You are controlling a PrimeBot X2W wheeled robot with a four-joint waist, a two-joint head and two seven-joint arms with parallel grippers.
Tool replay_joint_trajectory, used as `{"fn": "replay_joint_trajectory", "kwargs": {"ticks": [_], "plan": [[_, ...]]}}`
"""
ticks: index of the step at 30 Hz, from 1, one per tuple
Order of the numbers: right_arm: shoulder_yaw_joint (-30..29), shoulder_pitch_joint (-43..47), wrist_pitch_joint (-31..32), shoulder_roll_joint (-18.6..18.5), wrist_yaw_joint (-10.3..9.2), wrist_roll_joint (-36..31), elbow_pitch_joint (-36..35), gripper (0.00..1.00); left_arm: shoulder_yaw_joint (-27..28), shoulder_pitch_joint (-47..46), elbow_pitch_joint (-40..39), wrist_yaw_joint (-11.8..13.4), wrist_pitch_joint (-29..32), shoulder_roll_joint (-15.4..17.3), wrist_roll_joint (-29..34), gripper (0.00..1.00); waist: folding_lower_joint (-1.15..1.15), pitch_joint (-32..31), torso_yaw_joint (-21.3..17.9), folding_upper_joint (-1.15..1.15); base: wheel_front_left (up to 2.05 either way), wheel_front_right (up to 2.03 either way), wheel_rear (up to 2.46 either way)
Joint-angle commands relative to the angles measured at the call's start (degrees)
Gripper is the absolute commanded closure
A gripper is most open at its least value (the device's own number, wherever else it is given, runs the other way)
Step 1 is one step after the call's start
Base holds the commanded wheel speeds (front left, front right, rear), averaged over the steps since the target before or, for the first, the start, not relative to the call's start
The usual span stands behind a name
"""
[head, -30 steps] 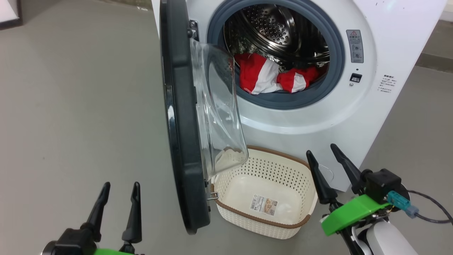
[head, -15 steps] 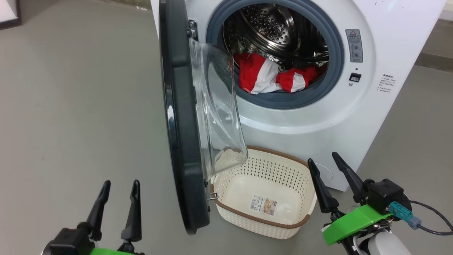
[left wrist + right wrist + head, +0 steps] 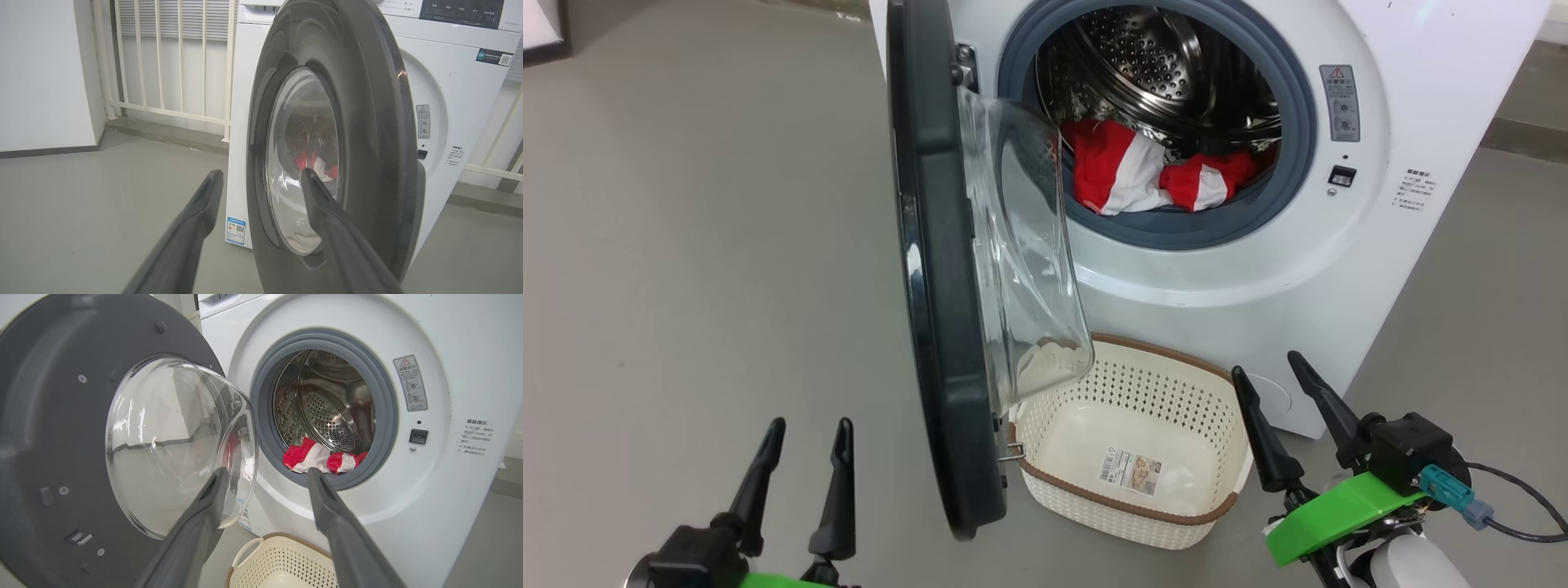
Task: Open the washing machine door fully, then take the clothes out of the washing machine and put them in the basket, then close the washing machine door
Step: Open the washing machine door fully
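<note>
clothes (image 3: 1141,173): soft red-and-white heap at the drum's front lip, inside the washing machine (image 3: 1339,245).
step: probably reach in with the right gripper (image 3: 1264,363); pinch a raised fold, lift over the rubber ring.
washing machine door (image 3: 939,327): glossy black rim, bulging clear bowl, open.
fingers: right and left gripper (image 3: 813,425) both spread, empty.
basket (image 3: 1094,518): perforated cream plastic, below the opening.

head: high, looking down | wrists: low, level, near | shared: washing machine door (image 3: 939,327), clothes (image 3: 1127,175)

My fingers (image 3: 836,498): black. Washing machine (image 3: 1241,278): white, grey ring (image 3: 1160,234). Door (image 3: 939,327): black. Clothes (image 3: 1119,171): red, white panels. Basket (image 3: 1094,523): cream, brown rim.
</note>
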Motion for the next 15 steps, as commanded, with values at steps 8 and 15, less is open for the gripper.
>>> {"fn": "replay_joint_trajectory", "kwargs": {"ticks": [8,15], "plan": [[1.66,-0.30,-0.37,0.21,0.43,1.75,-0.92,0.00,2.36,-2.08,-1.39,-0.65,-0.46,0.60,-0.80,0.91,0.00,-0.45,-0.46,0.00,0.00,0.00,0.00],[1.98,-0.20,-0.37,0.21,0.43,1.98,-0.84,0.00,2.75,-4.05,-6.16,1.16,-0.46,0.60,-2.26,1.00,0.00,-0.45,-0.98,0.00,0.00,0.00,0.00]]}}
